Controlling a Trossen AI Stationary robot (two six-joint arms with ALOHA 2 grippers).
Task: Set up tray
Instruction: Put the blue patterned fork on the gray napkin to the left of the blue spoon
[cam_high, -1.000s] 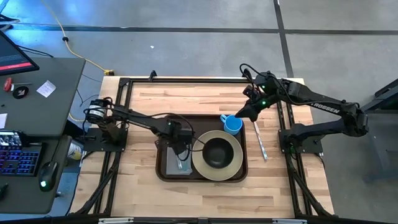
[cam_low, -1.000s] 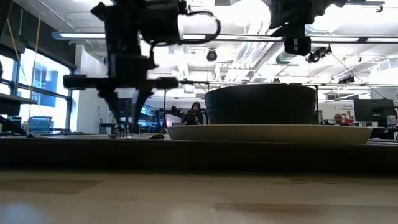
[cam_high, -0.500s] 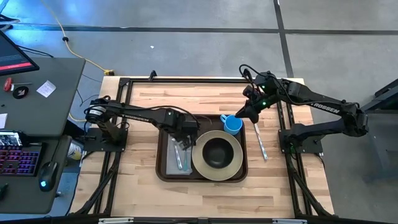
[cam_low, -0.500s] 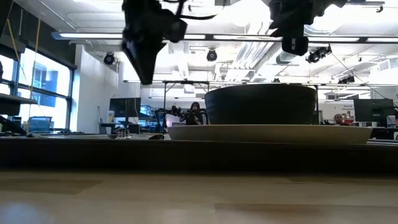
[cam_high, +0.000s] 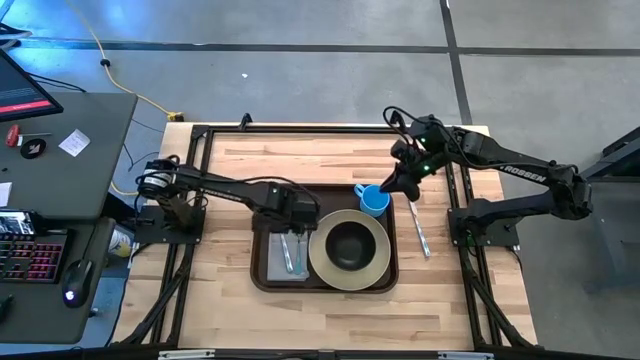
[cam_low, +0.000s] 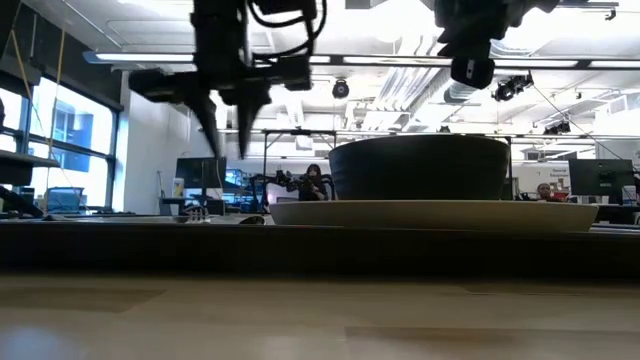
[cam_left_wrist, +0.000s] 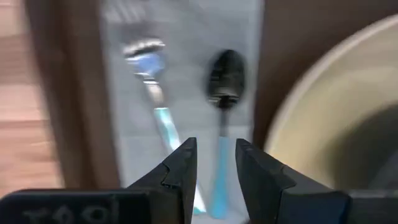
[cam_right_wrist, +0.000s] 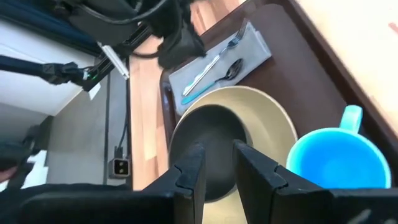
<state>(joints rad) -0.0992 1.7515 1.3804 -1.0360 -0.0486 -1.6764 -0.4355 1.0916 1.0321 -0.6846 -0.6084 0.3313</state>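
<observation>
Tray (cam_high: 262, 275) is set at mid-table, dark brown, rim raised. On it: a grey napkin (cam_high: 292, 258) along its left part, a beige plate (cam_high: 378, 262) with a dark bowl (cam_high: 348, 245) to the right, a blue mug (cam_high: 374, 201) at the far right corner. On the napkin 2 pieces of cutlery are laid side by side, a fork (cam_left_wrist: 149, 65) and a spoon (cam_left_wrist: 224, 73), both with light blue handles. A knife (cam_high: 417, 226) is seen on the bare wood, just beside the tray's right rim.

Step in hand, as judged: the knife is the 1 piece not yet on the tray. For a clean job, it is best gripped near mid-handle, lifted level, carried clear of the mug and plate rim, and laid parallel to the fork and spoon without the napkin being dragged.

Left gripper (cam_left_wrist: 215, 163) is held above the napkin's far end, over the cutlery heads. Its fingers are parted by a narrow gap; nothing is gripped or touched.

Right gripper (cam_right_wrist: 216, 163) hangs above the mug and the tray's far right corner. Its fingers are likewise a little apart, with nothing between them and no contact with the mug.
</observation>
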